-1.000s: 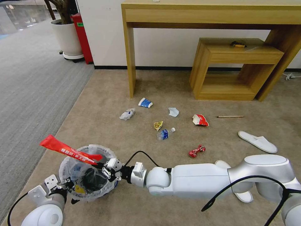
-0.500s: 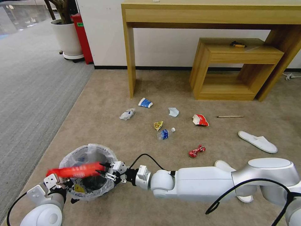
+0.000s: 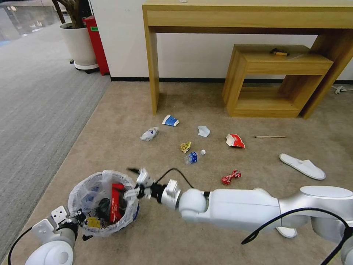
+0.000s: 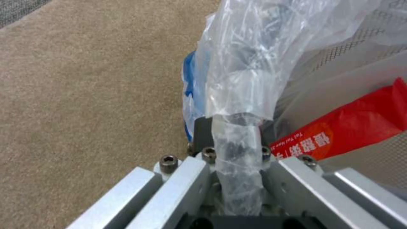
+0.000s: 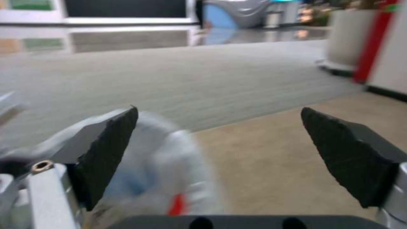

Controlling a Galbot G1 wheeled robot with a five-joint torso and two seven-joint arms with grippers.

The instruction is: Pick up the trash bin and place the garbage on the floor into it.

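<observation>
The trash bin (image 3: 104,202) sits low on the beige floor (image 3: 147,243), near the seam where the grey striped carpet (image 3: 33,121) begins, its crinkled bag lining puffed over the rim. The left end effector (image 4: 237,190) is clenched on that rim, bag plastic bunched between its fingers, with bare carpet open on the bin's outer side. Inside the bin a long red wrapper (image 3: 117,206) stands on end among darker bits. The right arm reaches straight across the floor from the robot's right, and the right end effector (image 3: 138,182) hangs at the bin's far rim with its fingers (image 5: 106,152) spread wide and nothing between them. Beyond it the floor is dotted with garbage: a blue-white paper cup (image 3: 170,120), crumpled paper (image 3: 149,134), a pale blue mask (image 3: 203,131), a yellow wrapper (image 3: 185,147), a small bottle (image 3: 193,156), two red wrappers (image 3: 234,140) and (image 3: 230,177), a wooden stick (image 3: 270,137) and a white slipper (image 3: 302,166). A tall wooden table (image 3: 242,18) and a low wooden shelf (image 3: 275,81) stand against the wall behind the litter.
</observation>
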